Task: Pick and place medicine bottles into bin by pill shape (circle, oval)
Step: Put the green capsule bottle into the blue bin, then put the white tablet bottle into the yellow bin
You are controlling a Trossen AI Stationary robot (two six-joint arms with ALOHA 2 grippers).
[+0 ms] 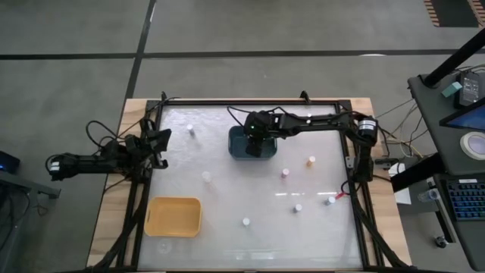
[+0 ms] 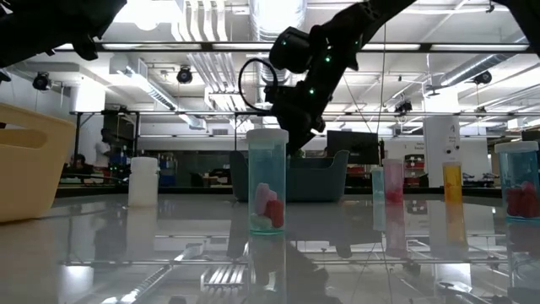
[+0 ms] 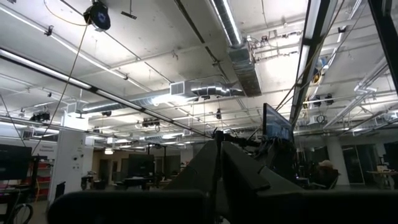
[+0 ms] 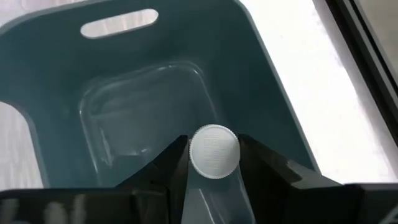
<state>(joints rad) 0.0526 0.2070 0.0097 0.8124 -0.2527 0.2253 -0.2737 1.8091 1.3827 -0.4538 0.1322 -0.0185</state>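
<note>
White-capped and light, the small rigid plastic medicine bottle [image 4: 213,151] sat pinched at its sides in our right gripper [image 4: 213,163] above the dark teal plastic bin [image 4: 74,81].

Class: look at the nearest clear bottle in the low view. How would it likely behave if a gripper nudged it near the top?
The bottle is tall and narrow, standing upright, so a high nudge would probably tip it. Being round, it would likely roll once down. Only a few pills sit at its base, so it is probably light, and the glossy table may let it slide.
</note>
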